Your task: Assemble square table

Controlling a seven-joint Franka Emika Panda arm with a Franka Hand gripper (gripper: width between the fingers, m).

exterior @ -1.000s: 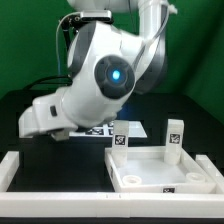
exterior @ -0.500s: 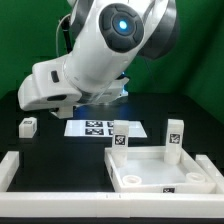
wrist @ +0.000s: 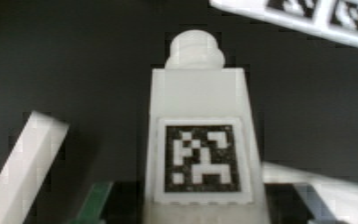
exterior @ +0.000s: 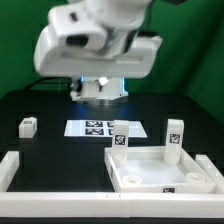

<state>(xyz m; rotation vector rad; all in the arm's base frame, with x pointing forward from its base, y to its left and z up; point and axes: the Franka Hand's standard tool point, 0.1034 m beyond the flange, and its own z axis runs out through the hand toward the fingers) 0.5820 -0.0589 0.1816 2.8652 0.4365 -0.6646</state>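
In the wrist view my gripper (wrist: 202, 203) is shut on a white block leg (wrist: 201, 110) with a black-white tag and a round peg at its far end. Dark fingers (wrist: 112, 200) stand on both sides of it. In the exterior view my arm's white hand (exterior: 85, 38) is high up at the top; its fingers and the held leg cannot be made out there. The white square tabletop (exterior: 198, 172) lies at the front on the exterior view's right, with two tagged legs (exterior: 120, 135) (exterior: 175, 133) upright at its back corners. Another leg (exterior: 28, 126) lies far on the exterior view's left.
The marker board (exterior: 95, 128) lies flat behind the tabletop and shows in the wrist view (wrist: 309, 12). A long white L-shaped rail (exterior: 60, 205) runs along the front and up the exterior view's left side. A white strip (wrist: 30, 165) shows beside the held leg.
My arm has risen from low over the table on the exterior view's left to high at the top of the view. The leg on the left has come into sight. The tabletop and its legs have not moved.
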